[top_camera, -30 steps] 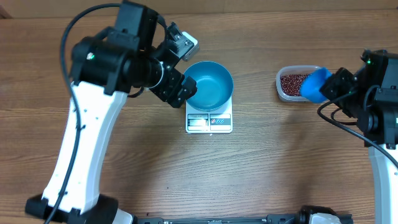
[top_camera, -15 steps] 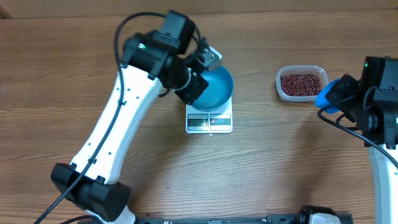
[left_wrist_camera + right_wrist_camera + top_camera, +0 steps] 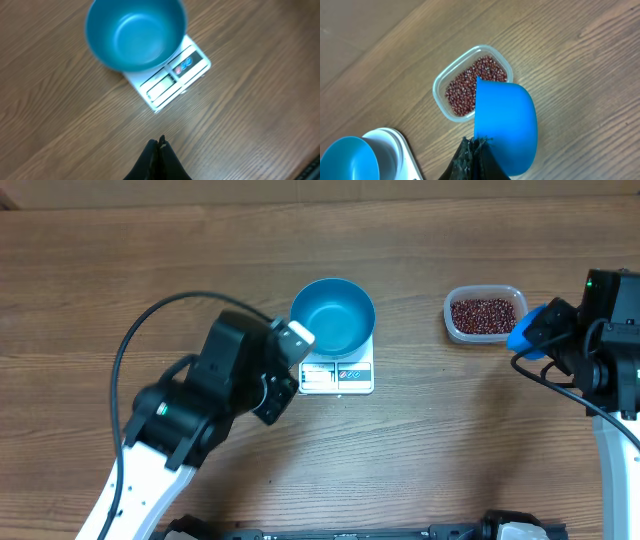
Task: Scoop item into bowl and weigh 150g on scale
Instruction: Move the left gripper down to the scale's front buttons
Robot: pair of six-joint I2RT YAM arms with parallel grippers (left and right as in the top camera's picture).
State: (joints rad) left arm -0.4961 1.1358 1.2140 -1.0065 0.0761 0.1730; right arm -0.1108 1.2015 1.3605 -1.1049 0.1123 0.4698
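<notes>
Here, beans [image 3: 483, 313] in tub [image 3: 453, 328], bowl [image 3: 333, 315] on scale [image 3: 352, 376]; left hand [image 3: 161, 142] pressed together, right hand [image 3: 474, 145] pinching scoop [image 3: 506, 125].

Left gripper [image 3: 161, 144] hangs pointing downward, jaws pressed together and empty; right gripper [image 3: 476, 145] pinches a blue scoop [image 3: 506, 125].

The table [image 3: 450, 440] shows brown wood grain with a smooth, low-sheen surface, and the bowl [image 3: 135, 35] has a smooth teal finish with a soft satin gloss; I cannot tell its material. The scale [image 3: 167, 85] is smooth white plastic, the tub [image 3: 438, 95] is thin, clear, glossy plastic, and the beans [image 3: 470, 82] are dark red-brown with a dull polish. The scoop [image 3: 507, 125] is smooth bright-blue plastic, and the left arm [image 3: 130, 480] has a glossy white shell and matt black housings.
</notes>
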